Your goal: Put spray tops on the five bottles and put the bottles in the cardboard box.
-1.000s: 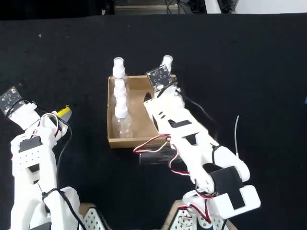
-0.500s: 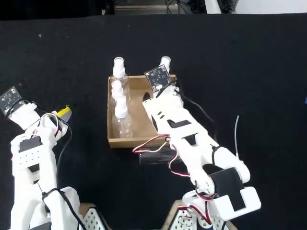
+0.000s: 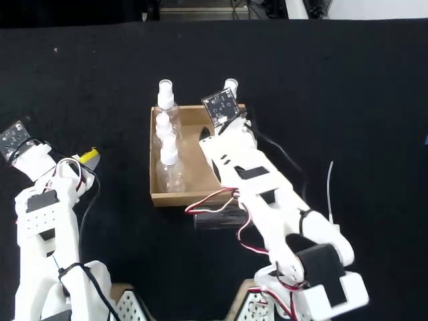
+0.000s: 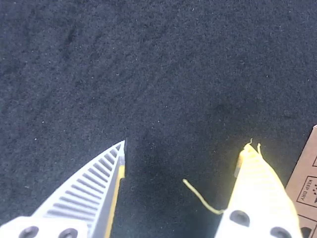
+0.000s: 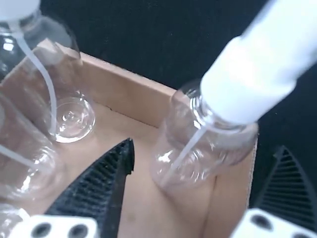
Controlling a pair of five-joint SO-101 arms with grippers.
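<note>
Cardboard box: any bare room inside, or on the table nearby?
Inside the cardboard box, a bare strip lies between the row of bottles and the right gripper, which straddles a corner bottle; both sides are crowded. The table is bare between box and left gripper.

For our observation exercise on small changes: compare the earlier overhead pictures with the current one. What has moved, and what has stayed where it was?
The right arm's shoulder end shifted back, away from the cardboard box, and the middle spray top inside the box shifted slightly. The right gripper stayed open around the corner bottle. The left gripper stayed open and parked off to the side.
</note>
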